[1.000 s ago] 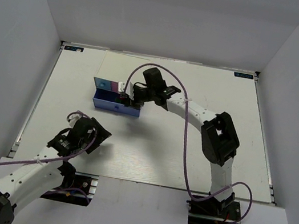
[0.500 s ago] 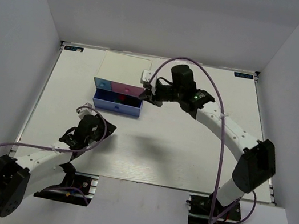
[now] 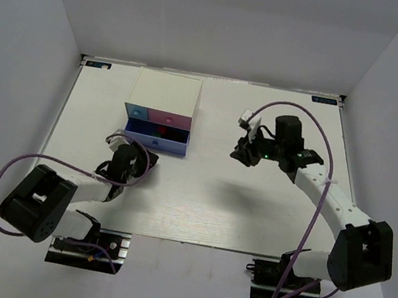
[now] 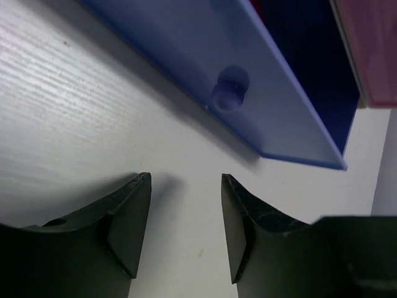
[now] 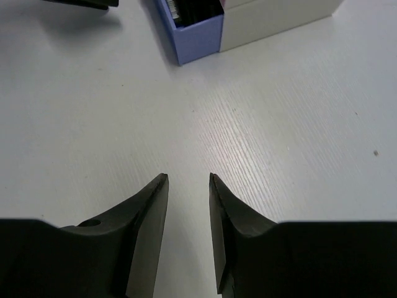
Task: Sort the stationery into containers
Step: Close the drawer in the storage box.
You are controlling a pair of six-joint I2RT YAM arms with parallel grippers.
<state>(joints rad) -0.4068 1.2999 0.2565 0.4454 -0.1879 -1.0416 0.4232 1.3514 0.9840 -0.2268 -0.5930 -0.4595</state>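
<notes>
Left wrist — blue drawer (image 4: 173, 43) open, knob (image 4: 229, 92) near.

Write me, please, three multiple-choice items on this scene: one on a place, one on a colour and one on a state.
1. Where are the left jaws?
A. Just in front of the dark blue drawer.
B. Far off at the right edge.
C. Inside a drawer.

2. Which colour is the drawer that stands pulled out?
A. Pink.
B. Light blue.
C. Dark blue.

3. What do the right jaws hold?
A. A highlighter.
B. Nothing.
C. An eraser.

Key:
1 A: the drawer's knob shows close ahead in the left wrist view.
2 C: from above, its front juts out past the other two.
3 B: they stand apart with only bare table between them.
</notes>
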